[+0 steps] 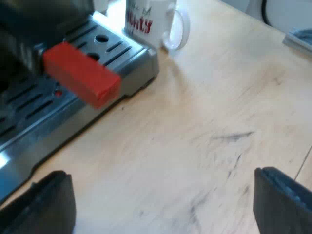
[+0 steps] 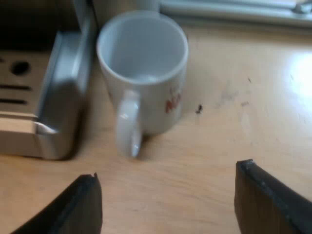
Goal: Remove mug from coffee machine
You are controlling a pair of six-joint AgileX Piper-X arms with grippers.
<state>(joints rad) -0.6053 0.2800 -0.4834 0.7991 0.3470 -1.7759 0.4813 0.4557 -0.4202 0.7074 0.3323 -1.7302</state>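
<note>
A white mug with red lettering stands upright on the wooden table, beside the corner of the espresso machine's metal drip tray; its handle points toward my right gripper. That gripper is open and a short way back from the mug, holding nothing. In the left wrist view the same mug stands just past the drip tray's corner. The red end of the holder's handle juts out over the tray. My left gripper hangs open above bare table, well away from the mug.
The slotted drip tray runs along the table's surface close to my left fingers. Light wooden table spreads between the machine and my left gripper. A pale ledge lies beyond the mug.
</note>
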